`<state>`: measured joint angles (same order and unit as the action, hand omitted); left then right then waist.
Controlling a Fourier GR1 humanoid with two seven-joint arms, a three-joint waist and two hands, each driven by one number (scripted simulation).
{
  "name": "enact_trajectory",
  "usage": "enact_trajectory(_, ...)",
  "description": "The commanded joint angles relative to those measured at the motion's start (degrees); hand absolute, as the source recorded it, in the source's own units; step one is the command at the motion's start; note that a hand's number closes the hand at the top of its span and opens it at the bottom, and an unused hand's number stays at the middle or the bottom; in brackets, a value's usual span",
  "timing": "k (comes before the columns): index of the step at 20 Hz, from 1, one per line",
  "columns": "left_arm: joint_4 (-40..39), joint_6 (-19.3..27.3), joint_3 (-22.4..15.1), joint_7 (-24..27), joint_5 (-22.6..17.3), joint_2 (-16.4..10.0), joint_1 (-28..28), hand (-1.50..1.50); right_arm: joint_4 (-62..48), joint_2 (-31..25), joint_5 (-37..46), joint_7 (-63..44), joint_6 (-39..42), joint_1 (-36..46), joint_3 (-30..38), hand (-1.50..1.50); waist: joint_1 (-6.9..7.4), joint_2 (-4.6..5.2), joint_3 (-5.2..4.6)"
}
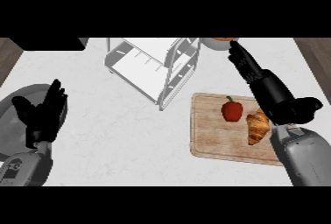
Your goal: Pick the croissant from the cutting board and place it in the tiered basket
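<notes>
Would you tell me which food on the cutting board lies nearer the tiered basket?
The red pepper; the golden croissant lies to its right, farther from the basket.

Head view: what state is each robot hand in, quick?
Left robot hand: open, resting, holding nothing.
Right robot hand: open, fingers straight, empty; croissant lies on the cutting board.
</notes>
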<state>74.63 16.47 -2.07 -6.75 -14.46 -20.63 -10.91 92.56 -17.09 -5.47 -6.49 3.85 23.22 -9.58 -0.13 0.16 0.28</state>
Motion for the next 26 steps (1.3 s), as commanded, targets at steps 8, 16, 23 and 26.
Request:
enact_trajectory(8, 4.9, -10.0, -9.7, 6.5, 1.0, 4.0, -0.7, 0.0, -18.8, 4.3, 11.0, -7.3, -36.6, -4.0, 20.9, -1.5, -1.66, 1.59, -0.39)
enact_trajectory(16, 3.2, -13.7, -12.3, 14.4, 3.1, 5.6, 4.6, 0.0, -27.5, 10.6, 25.3, -1.2, -56.2, 4.5, 16.9, -1.5, 0.78, -0.07, -0.37)
enact_trajectory(23, 3.6, -14.2, -11.4, 12.8, 2.4, 4.1, 5.1, 0.0, -35.7, -1.5, 40.4, -30.6, -38.2, 5.4, 8.9, -1.5, -0.23, -0.89, -1.09)
enact_trajectory(26, 3.4, -14.1, -11.1, 12.0, 2.5, 3.9, 3.6, 0.0, -37.4, -3.2, 42.2, -39.4, -26.5, 7.8, 4.8, -1.5, -0.3, -1.19, -1.23)
